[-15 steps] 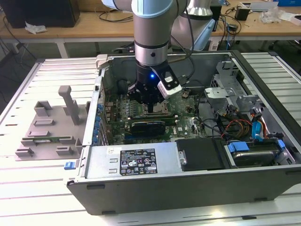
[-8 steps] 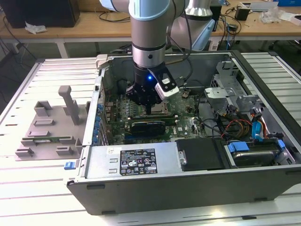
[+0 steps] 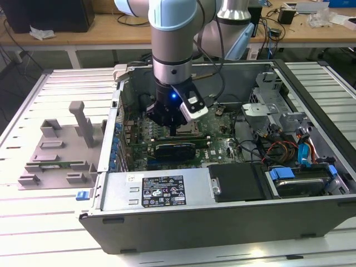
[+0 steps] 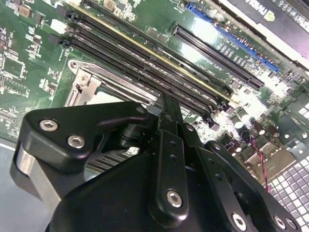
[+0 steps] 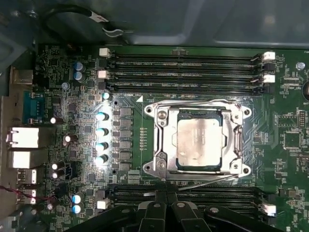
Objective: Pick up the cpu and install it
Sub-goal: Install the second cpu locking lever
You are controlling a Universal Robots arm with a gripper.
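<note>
Already the cpu point(image 5: 200, 143) is seen seated in the socket frame point(image 5: 161, 144) on the green motherboard point(image 5: 285, 159) in the first wrist view, its pale metal top facing up and the frame's metal bracket lying around it. Going from the exterior view's left, a grey printed fixture point(image 3: 58, 147) is found on the slatted tabletop point(image 3: 33, 222), with a thin green memory stick point(image 3: 58, 165) lying in it. Just beside it, the open computer case point(image 3: 222, 222) is laid on its side, and the power supply point(image 3: 161, 189) is seen along its near wall. Over the middle of the case the robot arm point(image 3: 172, 39) is held upright, and the hand point(image 3: 177, 129) is lowered close above the board, near the socket. Towards the exterior view's right, drive bays point(image 3: 295, 181) and bundled cables point(image 3: 278, 147) are seen. In the second wrist view the hand's black fingers point(image 4: 169, 145) are seen pressed together with nothing held between them; long black memory slots point(image 4: 145, 63) are seen beyond them.
</note>
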